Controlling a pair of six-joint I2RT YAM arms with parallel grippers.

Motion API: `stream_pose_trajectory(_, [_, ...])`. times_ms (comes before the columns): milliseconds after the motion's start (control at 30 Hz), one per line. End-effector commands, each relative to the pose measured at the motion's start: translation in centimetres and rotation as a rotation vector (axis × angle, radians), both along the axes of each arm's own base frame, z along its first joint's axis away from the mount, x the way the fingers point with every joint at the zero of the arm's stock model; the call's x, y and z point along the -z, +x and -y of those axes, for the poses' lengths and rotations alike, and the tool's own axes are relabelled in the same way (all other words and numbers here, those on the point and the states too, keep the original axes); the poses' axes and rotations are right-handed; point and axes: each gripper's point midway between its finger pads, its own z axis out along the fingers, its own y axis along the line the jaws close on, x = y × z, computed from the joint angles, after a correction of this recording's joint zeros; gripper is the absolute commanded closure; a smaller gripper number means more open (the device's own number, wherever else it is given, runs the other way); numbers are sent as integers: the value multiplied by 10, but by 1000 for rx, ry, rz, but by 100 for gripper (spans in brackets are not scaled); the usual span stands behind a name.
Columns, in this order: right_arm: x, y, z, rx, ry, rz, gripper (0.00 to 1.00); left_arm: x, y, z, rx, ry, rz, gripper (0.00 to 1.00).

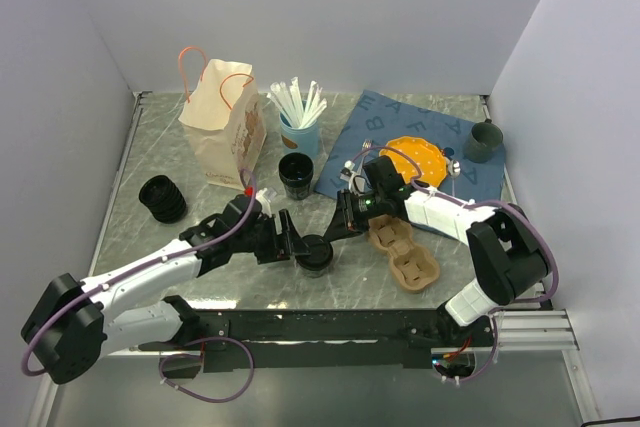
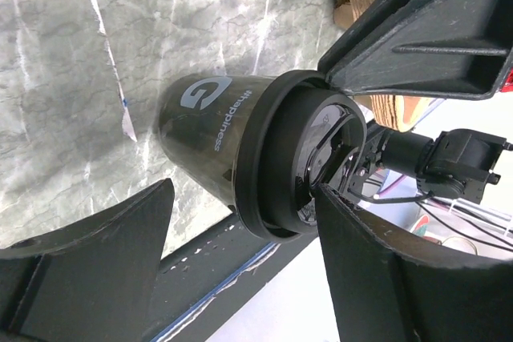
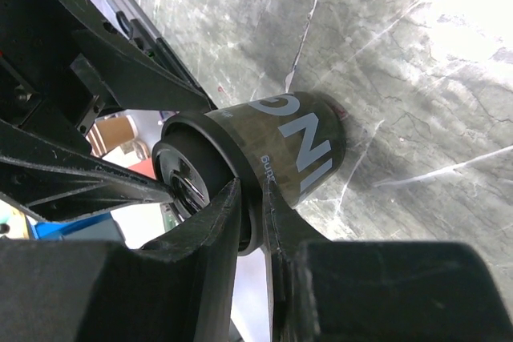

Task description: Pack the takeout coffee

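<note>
**A:** Look and make of the takeout coffee (image 1: pixel 316 255)?

**B:** Small and black. Glossy dark wall tapering toward the base, pale lettering down the side. Capped by a black plastic lid (image 2: pixel 298 167) with a thick round rim.

**A:** Placement?

**B:** Just left of the drink carrier (image 1: pixel 402 252), close but apart, base down on the tabletop.

**A:** And the carrier itself?

**B:** Brown moulded pulp, matt and rough-looking, pressed into round wells.

**A:** Surface and room?

**B:** Table (image 1: pixel 150 147) in smooth grey-green marble pattern with thin white veins. Plain pale walls (image 1: pixel 350 17) on three sides. Beyond the carrier, a dark blue cloth (image 1: pixel 375 117) printed with letters, bearing a flat orange disc (image 1: pixel 415 159). At the cloth's right end, a grey-green mug (image 1: pixel 484 141). Beyond the carrier and to its left, a lidless black cup (image 1: pixel 296 175), a light-blue cup of white straws (image 1: pixel 300 135) and a tan paper bag (image 1: pixel 222 127) with orange cord handles.

**A:** Direction of the coffee?

**B:** Upright. Long axis vertical, lid on top, narrow base below.

**A:** Right gripper (image 3: pixel 251 194)?

**B:** Reaching over from the carrier's side, black fingers nearly pressed together, pinching the lid's rim.

**A:** Left gripper (image 2: pixel 244 190)?

**B:** On the side of the cup away from the carrier, black fingers (image 2: pixel 88 262) spread wide, cup standing between them.
</note>
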Motion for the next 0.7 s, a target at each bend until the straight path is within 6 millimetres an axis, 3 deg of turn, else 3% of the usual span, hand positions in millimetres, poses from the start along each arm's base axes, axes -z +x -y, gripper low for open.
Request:
stream_pose_trajectory(0, [5,-12,3,-15,-67,-7,76,-15,11,11,9,-34,57,23])
stream_pose_trajectory(300, [-4,-12,2,-13,-66,17,73,-21,14,10,-1,-32,70,23])
stream_pose_trajectory(667, [-17,-7,-1,-8,-54,40,69,-6,11,3,-5,17,49,25])
